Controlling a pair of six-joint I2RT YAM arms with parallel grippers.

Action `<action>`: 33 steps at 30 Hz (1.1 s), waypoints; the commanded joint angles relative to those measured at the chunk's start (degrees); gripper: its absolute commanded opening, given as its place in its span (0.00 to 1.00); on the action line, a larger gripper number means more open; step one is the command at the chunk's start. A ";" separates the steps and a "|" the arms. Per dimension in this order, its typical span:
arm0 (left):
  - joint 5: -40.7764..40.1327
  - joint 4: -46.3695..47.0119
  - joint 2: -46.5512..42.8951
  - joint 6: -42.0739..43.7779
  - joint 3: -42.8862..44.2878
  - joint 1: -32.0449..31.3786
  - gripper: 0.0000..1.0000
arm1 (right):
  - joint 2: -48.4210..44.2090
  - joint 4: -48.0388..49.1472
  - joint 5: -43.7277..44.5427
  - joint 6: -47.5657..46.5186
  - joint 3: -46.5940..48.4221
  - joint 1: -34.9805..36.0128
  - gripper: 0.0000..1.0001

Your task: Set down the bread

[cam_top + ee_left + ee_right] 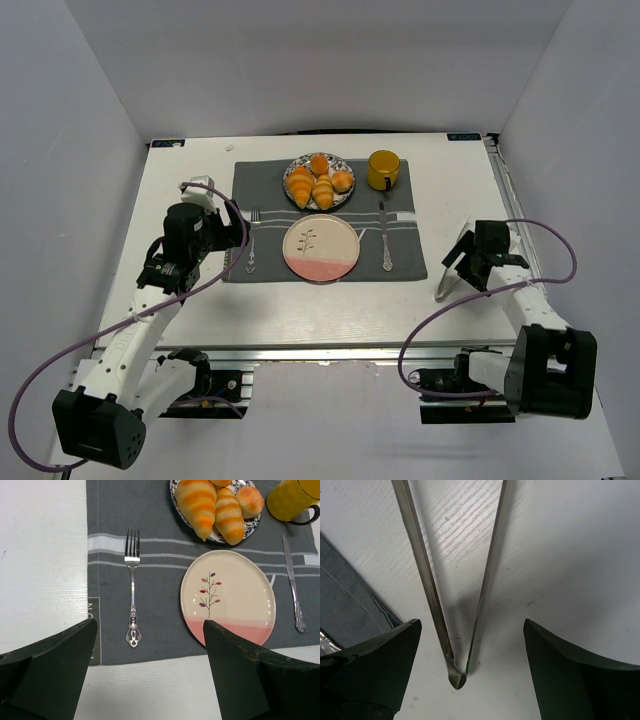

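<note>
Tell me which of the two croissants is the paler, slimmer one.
The bread, lying between the wider orange croissant and the round bun on the patterned plate.

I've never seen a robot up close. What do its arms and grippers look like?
Both arms, left arm and right arm, have white links with boxy black joints and bases. A thin purple cable loops beside each. The left gripper and right gripper each have two broad, wedge-shaped black fingers. No markings are legible.

Lab test cell; white enclosure walls
</note>
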 commanded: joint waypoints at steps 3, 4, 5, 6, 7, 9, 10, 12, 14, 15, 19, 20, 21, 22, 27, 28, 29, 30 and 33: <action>-0.08 0.91 -0.66 -0.47 -0.45 0.14 0.98 | 5.79 7.31 0.30 -2.96 2.66 -0.05 0.89; -0.17 0.91 -0.74 -0.47 -0.54 0.14 0.98 | 7.90 7.57 0.65 -3.05 3.18 -0.05 0.89; -0.35 0.91 -0.65 -0.47 -0.62 0.14 0.98 | 8.87 7.92 0.74 -3.22 3.54 -0.05 0.89; -0.43 0.83 -0.57 -0.47 -0.71 0.14 0.98 | 9.84 8.36 0.83 -3.66 3.80 -0.05 0.89; -0.52 0.74 -0.65 -0.56 -0.71 0.14 0.98 | 11.59 8.54 1.00 -3.75 4.15 -0.05 0.89; -0.70 0.74 -0.65 -0.56 -0.98 0.14 0.98 | 13.01 9.77 1.09 -3.75 4.77 -0.05 0.89; -0.70 0.74 -0.74 -0.56 -1.15 0.14 0.98 | 13.71 10.21 1.09 -3.75 4.94 -0.05 0.88; -0.79 0.91 -0.65 -0.74 -1.41 0.14 0.98 | 15.38 11.35 1.00 -3.58 5.38 -0.05 0.84; -0.79 1.00 -0.57 -0.74 -1.50 0.14 0.98 | 16.97 12.40 0.92 -3.58 5.82 -0.05 0.83; -0.79 1.00 -0.57 -0.74 -1.68 0.14 0.98 | 17.58 12.58 1.00 -3.66 6.00 -0.05 0.83; -1.05 0.83 -0.65 -0.74 -1.68 0.14 0.98 | 20.83 13.20 1.18 -5.24 7.23 -0.05 0.81; -1.05 0.83 -0.74 -0.74 -1.59 0.14 0.98 | 21.36 13.03 1.09 -5.59 7.58 -0.05 0.81; -1.05 0.91 -0.74 -0.74 -1.77 0.14 0.98 | 22.32 13.02 1.09 -5.95 8.19 -0.05 0.81; -1.14 0.91 -0.74 -0.74 -1.68 0.14 0.98 | 22.77 13.02 1.09 -6.73 8.46 -0.05 0.81; -1.31 0.83 -0.65 -0.74 -1.68 0.14 0.98 | 24.26 14.08 0.13 -8.23 8.64 -0.05 0.81; -1.23 0.83 -0.65 -0.74 -1.77 0.14 0.98 | 24.53 14.17 0.04 -8.32 8.55 -0.05 0.81; -1.31 0.83 -0.65 -0.82 -1.68 0.14 0.98 | 24.70 14.25 -0.05 -8.32 8.46 -0.05 0.81; -1.31 0.83 -0.57 -0.82 -1.68 0.14 0.98 | 24.79 14.43 -0.22 -8.15 8.29 -0.05 0.80; -1.31 0.65 -0.65 -0.82 -1.59 0.14 0.98 | 24.79 14.08 -0.40 -7.01 7.85 -0.05 0.80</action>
